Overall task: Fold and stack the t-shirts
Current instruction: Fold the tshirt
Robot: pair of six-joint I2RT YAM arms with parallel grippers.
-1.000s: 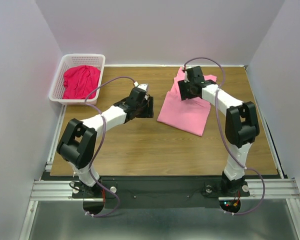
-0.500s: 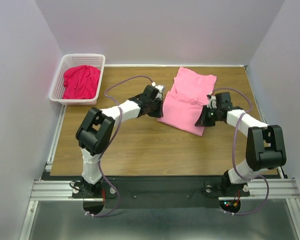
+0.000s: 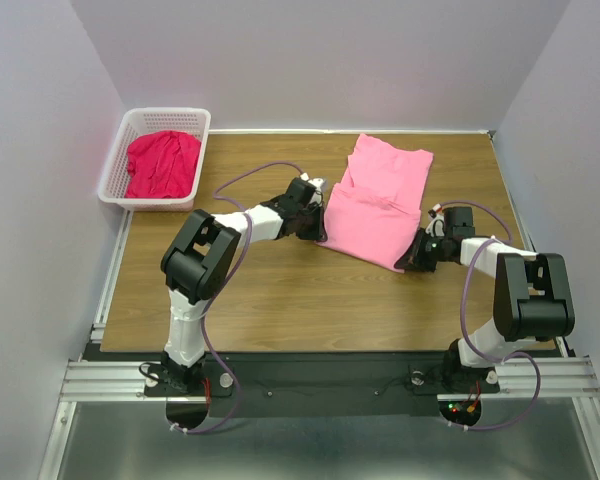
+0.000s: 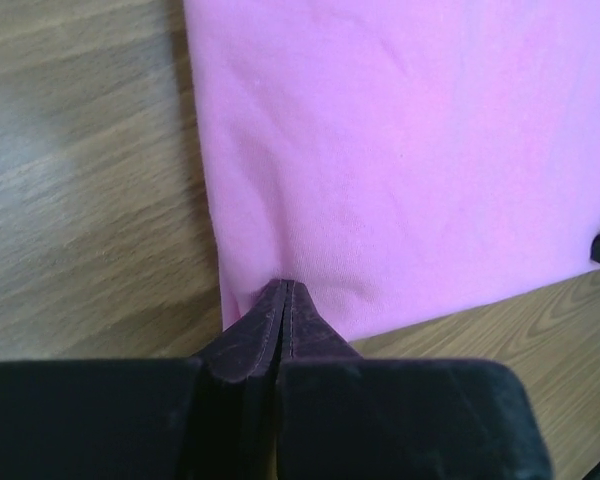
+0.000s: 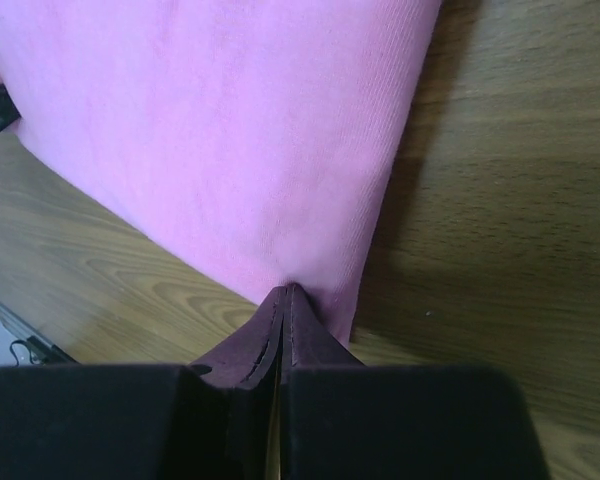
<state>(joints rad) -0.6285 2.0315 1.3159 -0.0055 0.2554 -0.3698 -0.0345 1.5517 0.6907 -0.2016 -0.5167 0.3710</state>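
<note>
Pink tee (image 3: 380, 195) is laid flat on the far-right part of the wooden desk (image 3: 280, 295), w/ one layer seen lapped over another across its middle. It is skewed: neck end twd the back wall, hem end twd the arms. Left fingers (image 3: 321, 228) are set at the tee's near-left corner, low on the desk. In the left wrist view, left fingers (image 4: 283, 312) are seen pressed together w/ no gap, and pink cloth (image 4: 410, 150) is puckered right at their tips, so the hem edge is pinched there. Right fingers (image 3: 416, 260) are placed at the near-right corner. In the right wrist view, right fingers (image 5: 286, 315) are likewise closed tight, w/ the tee's corner (image 5: 230, 130) gathered at the tips and bare wood to either side. The tee is stretched btwn the two grips, approx. flat and not raised off the desk as far as can be told. Crimson tee (image 3: 162, 163) is bunched in the white lattice basket (image 3: 117, 160) at the far-left corner, well apart from both arms. Lavender walls are seen on three sides.
</note>
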